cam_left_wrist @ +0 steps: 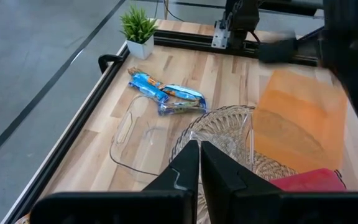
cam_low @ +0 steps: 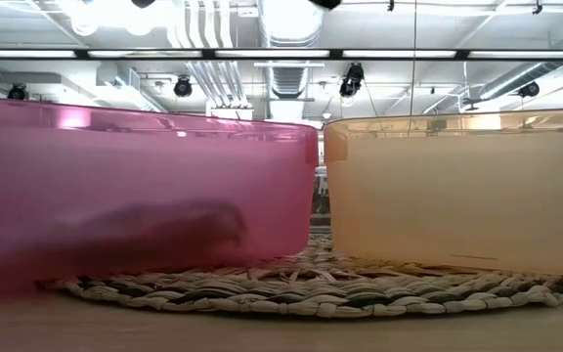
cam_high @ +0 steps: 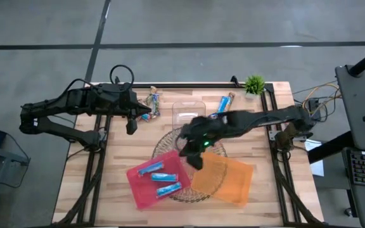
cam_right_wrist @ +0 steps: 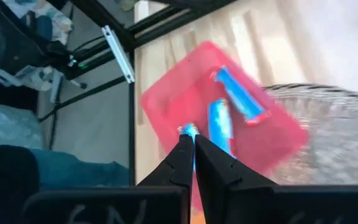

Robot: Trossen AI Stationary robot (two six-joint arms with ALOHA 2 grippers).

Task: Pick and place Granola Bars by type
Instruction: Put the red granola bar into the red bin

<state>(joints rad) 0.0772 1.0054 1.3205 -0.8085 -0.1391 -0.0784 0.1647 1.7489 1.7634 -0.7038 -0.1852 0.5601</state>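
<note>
Blue bars (cam_high: pixel 160 177) sat in our pink tray (cam_high: pixel 138 192), sorted by type; orange tray (cam_high: pixel 236 183) empty. Right gripper (cam_high: pixel 195 161) above, fingers clenched on nothing; left gripper (cam_high: pixel 131 125) clenched, parked.

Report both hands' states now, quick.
Left hand: closed, holding nothing, at the table's back left.
Right hand: closed, nothing visibly held, over the pink tray with its blue bars.

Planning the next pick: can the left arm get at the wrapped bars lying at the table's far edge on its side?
Probably yes. The left gripper, shut and empty, hovers just beside those bars, with bare table between and nothing on top of them. It must open first.
</note>
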